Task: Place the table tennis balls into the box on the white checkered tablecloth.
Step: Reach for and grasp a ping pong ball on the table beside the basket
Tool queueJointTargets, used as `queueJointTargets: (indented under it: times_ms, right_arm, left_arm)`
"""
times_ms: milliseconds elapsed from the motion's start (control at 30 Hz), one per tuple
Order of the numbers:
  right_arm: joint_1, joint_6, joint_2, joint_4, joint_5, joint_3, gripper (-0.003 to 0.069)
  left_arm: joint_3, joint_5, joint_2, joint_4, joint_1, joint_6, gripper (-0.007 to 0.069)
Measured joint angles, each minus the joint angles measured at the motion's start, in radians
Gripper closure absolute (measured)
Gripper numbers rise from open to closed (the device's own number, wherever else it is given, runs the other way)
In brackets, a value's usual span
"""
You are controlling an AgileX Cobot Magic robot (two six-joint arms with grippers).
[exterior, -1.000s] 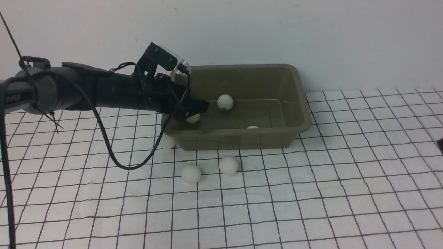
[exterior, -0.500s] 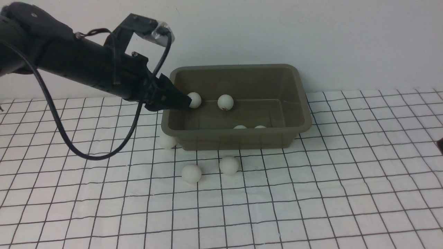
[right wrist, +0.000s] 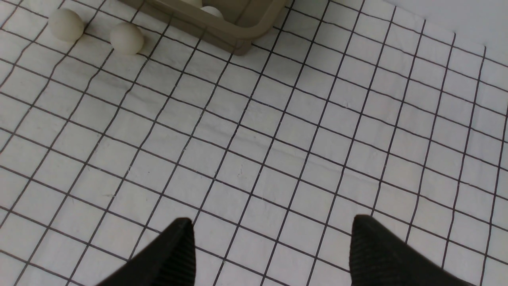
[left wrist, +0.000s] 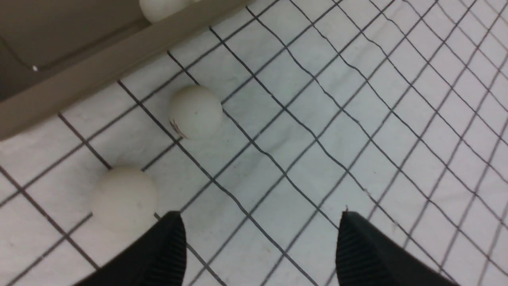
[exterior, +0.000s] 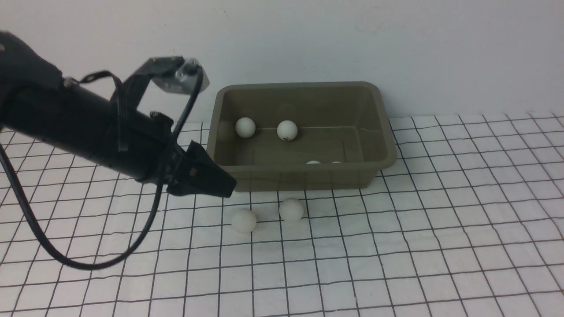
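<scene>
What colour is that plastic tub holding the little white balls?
The rectangular plastic tub is a glossy olive-grey all over; the front view shows it best.

box (exterior: 304,180): glossy plastic | table tennis balls (exterior: 243,220): matte — smooth | tablecloth (exterior: 418,246): cloth, slightly wrinkled

Standing at the front, I see only the tops of two balls (exterior: 313,162) over the near wall of the box (exterior: 304,178). The left arm (exterior: 66,127) runs off the picture's edge, and the left gripper (exterior: 222,187) covers the cloth (exterior: 396,246) by the box's corner. At the left wrist, one ball (left wrist: 124,198) sits partly behind a fingertip (left wrist: 166,254); the mark on the next ball (left wrist: 195,112) is perhaps lettering, too small to read.
</scene>
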Motion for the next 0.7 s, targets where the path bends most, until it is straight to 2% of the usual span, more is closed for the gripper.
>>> queueJointTargets:
  times_ms: [133, 400, 700]
  right_arm:
    - [0.000, -0.002, 0.000, 0.001, 0.000, 0.000, 0.0185]
    - [0.000, -0.003, 0.000, 0.004, 0.000, 0.000, 0.0185]
    - [0.000, -0.003, 0.000, 0.007, 0.000, 0.000, 0.0186]
  left_arm:
    - [0.003, -0.138, 0.062, -0.020, -0.070, 0.021, 0.0167]
    - [0.003, -0.317, 0.168, -0.022, -0.098, -0.020, 0.0167]
    - [0.003, -0.402, 0.260, -0.037, -0.098, -0.022, 0.0167]
